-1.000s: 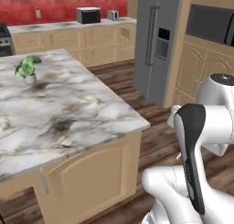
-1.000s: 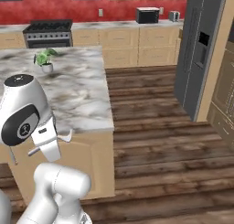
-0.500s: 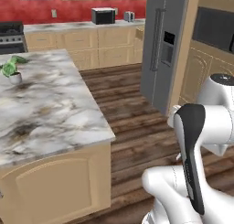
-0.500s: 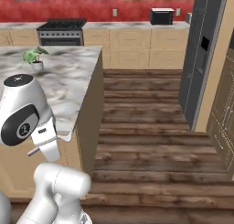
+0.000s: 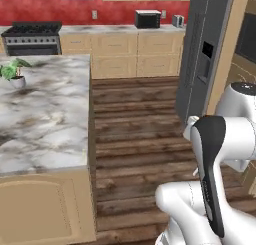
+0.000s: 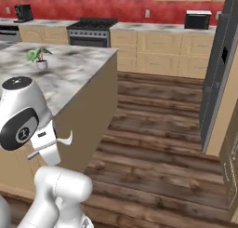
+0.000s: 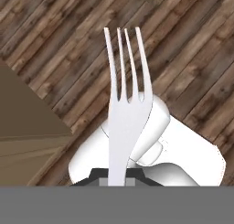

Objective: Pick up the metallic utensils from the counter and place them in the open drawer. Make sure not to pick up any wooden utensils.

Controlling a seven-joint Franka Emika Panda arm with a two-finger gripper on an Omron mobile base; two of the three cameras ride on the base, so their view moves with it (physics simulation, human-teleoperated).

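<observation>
**Hand view: fork clamped in the gripper over wood floor**

Hand view shows a pale silvery fork [image 7: 124, 113] rising from the bottom of the picture, its four tines pointing away from the camera. The gripper [image 7: 118, 177] is closed on the fork's handle; the finger tips are barely visible at the lower edge, so the exact hold is hard to judge. Behind the fork lies dark plank floor [image 7: 192, 49], with a tan cabinet side [image 7: 23, 127] at the left.

From the left base view, the marble counter [image 5: 45, 124] sits to the left, with a small potted plant [image 5: 14, 74] on its far part. The arm [image 5: 212, 184] fills the lower right. A grey fridge [image 5: 202, 54] stands to the right, and a black microwave [image 5: 147, 19] rests on the back counter against the red wall.

From the right base view, the same counter [image 6: 69, 69] and plant [image 6: 38, 57] are at the left, a stove [image 6: 90, 31] behind.
</observation>
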